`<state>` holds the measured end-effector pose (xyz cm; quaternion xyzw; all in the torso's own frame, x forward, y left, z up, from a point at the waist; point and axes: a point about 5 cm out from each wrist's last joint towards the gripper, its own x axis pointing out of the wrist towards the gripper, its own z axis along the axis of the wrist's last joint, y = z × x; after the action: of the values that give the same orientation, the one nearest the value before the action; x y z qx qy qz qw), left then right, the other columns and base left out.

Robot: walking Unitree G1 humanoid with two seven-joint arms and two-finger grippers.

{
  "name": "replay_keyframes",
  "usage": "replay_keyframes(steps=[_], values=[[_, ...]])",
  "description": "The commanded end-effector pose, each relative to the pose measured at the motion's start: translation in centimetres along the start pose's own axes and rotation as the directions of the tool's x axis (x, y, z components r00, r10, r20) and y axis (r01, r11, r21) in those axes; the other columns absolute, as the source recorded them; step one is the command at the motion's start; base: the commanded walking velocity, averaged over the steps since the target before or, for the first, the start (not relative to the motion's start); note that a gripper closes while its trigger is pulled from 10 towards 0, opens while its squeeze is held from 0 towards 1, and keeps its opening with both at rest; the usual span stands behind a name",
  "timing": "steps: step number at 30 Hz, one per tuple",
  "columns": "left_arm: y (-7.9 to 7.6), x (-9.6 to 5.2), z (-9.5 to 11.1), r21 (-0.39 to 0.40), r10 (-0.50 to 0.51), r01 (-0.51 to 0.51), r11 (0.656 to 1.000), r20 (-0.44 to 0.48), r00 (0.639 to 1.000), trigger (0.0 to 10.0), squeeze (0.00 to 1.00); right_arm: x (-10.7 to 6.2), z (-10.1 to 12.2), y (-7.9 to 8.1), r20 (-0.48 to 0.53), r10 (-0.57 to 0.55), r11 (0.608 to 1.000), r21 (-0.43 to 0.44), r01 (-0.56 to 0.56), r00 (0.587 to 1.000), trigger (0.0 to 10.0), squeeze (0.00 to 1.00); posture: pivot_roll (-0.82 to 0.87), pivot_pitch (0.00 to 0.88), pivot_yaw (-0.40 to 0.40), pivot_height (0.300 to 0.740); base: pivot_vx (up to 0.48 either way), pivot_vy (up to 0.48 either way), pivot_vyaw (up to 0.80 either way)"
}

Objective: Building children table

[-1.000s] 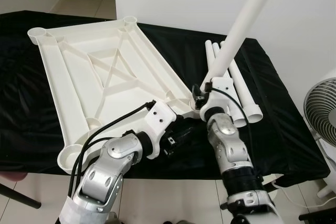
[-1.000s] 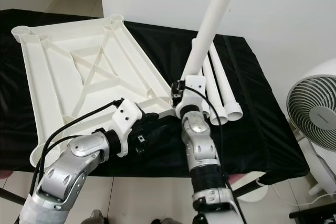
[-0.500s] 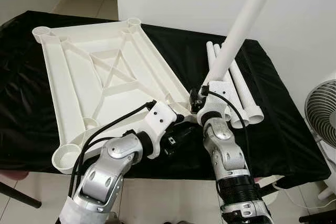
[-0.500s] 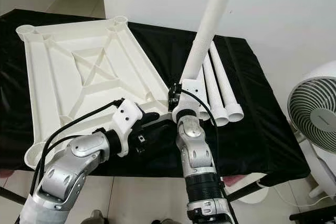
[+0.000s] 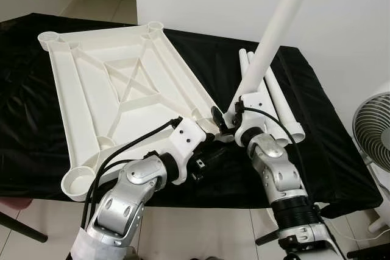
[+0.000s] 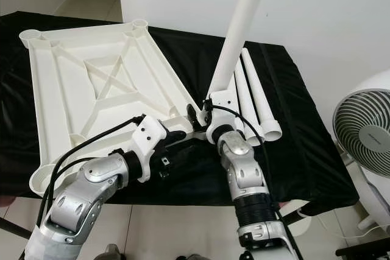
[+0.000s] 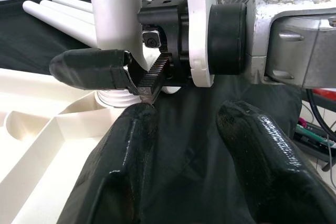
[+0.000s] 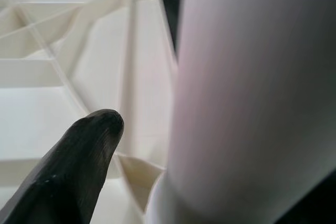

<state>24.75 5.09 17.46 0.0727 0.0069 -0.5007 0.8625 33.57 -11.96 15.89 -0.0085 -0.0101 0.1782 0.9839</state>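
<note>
The head views are bright and sharp, with even, soft daylight and almost no hard shadows. The black cloth [image 5: 317,120] stays very dark with little detail. In the right wrist view the white tube [image 8: 252,98] is very near and out of focus. The black fingers [image 7: 126,171] show small shiny reflections.

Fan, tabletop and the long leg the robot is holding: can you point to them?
fan [image 6: 364,134], right eye view, on its round grille.
tabletop [image 5: 79,92], left eye view, on a flat panel.
leg [image 5: 277,27], left eye view, midway up the tube.
</note>
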Motion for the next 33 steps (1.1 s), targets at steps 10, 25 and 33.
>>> replay_keyframes(steps=[10,25,33], values=[[0.3,0.1,-0.2,-0.005,0.074,-0.074,0.997,-0.007,0.997,10.0,0.0,0.2,0.3,-2.4,0.022,0.251,0.964,-0.092,-0.248,0.968,10.0,0.0,0.16,0.058,-0.125,0.74,0.0,0.0,0.0],[0.2,0.1,-0.1,-0.012,0.082,-0.082,0.997,-0.005,0.997,10.0,0.0,0.1,-1.5,-5.1,-0.115,0.304,0.933,-0.165,-0.32,0.946,0.0,0.0,0.17,0.064,-0.124,0.74,0.0,0.0,0.0],[0.2,0.1,-0.2,-0.012,0.087,-0.087,0.996,-0.006,0.996,10.0,0.0,0.3,-2.1,-4.7,-0.093,0.322,0.938,-0.105,-0.331,0.942,0.0,0.0,0.17,0.067,-0.123,0.74,0.0,0.0,0.0]])
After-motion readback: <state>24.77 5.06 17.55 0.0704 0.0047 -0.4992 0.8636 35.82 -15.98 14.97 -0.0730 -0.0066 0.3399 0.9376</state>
